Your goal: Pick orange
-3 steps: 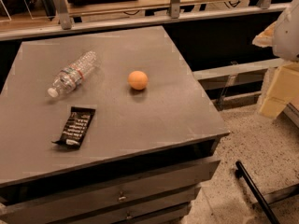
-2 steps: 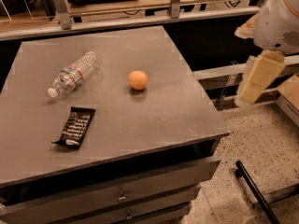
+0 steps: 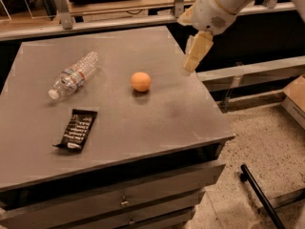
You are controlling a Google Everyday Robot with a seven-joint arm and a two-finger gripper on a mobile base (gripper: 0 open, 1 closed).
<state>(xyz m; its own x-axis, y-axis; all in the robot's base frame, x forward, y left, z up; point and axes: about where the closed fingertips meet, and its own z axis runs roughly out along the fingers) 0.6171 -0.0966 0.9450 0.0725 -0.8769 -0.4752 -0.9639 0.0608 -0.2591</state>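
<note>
The orange (image 3: pixel 141 81) is a small round fruit lying on the grey table top (image 3: pixel 157 123), near its middle. My gripper (image 3: pixel 194 55) hangs from the white arm that comes in from the upper right. It is above the table's right edge, to the right of the orange and apart from it. It holds nothing that I can see.
A clear plastic water bottle (image 3: pixel 73 75) lies on its side left of the orange. A black snack bar wrapper (image 3: pixel 76 130) lies at the front left. Drawers sit under the table's front edge. A railing runs behind the table, and a black bar (image 3: pixel 259 194) lies on the speckled floor.
The arm has swung in from the far right edge of the view leftward, and the gripper now hangs over the table's right edge. The objects on the table have not moved.
</note>
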